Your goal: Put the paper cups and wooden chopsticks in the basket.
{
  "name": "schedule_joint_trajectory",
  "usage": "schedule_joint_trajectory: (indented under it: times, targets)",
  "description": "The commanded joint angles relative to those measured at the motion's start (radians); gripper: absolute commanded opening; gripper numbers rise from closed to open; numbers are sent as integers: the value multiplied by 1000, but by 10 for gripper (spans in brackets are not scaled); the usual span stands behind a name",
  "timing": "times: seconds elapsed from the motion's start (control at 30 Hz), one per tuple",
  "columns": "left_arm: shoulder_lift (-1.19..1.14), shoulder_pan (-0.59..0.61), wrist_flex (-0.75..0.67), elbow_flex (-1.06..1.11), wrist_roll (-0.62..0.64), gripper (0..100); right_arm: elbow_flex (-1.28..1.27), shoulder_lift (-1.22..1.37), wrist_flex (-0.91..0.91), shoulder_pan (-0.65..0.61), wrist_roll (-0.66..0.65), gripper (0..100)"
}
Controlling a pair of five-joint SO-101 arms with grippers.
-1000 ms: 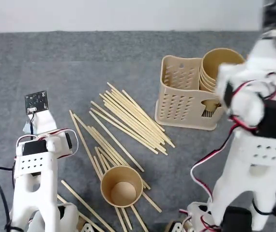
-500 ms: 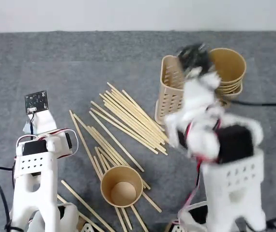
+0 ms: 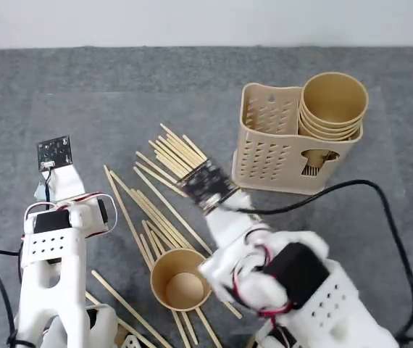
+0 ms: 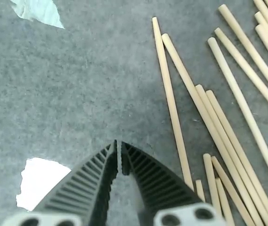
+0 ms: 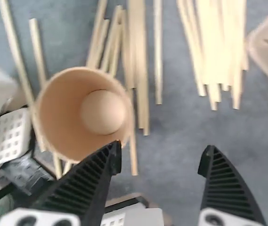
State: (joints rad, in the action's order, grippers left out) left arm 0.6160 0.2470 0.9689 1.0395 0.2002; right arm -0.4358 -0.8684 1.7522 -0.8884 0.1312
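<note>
Carpet (image 3: 156, 80) grey, white wall (image 3: 192, 22) behind

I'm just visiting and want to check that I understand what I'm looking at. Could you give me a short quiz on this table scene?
1. True or false: every cup sits in the stack of tan paper cups inside the beige perforated plastic basket.
2. Multiple choice: the right gripper is A) open, near the loose upright paper cup; B) shut on a chopstick; C) shut on a cup.
3. Fill in: the ___ gripper is shut on nothing, beside pale wooden chopsticks lying on the grey mat.

Key: 1 false, one cup stands loose on the mat; 2 A; 3 left, meaning the left gripper.
</note>
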Motion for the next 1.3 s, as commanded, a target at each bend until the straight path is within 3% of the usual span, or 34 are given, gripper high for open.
schedule_joint_trajectory:
  times: [0.0, 0.33, 0.67, 1.0, 1.27]
  targets:
    - [26, 5, -18, -4, -6, 13, 5, 31, 36, -101, 58, 280]
    - [26, 5, -18, -4, -6, 13, 3, 251, 35, -154, 129, 275]
    - [34, 5, -87, 38, -6, 13, 3, 392, -10, -154, 120, 5]
    - [34, 5, -83, 36, -6, 13, 11, 298, -5, -139, 118, 9]
    - [34, 5, -83, 36, -6, 13, 91, 191, 41, 30, -9, 8]
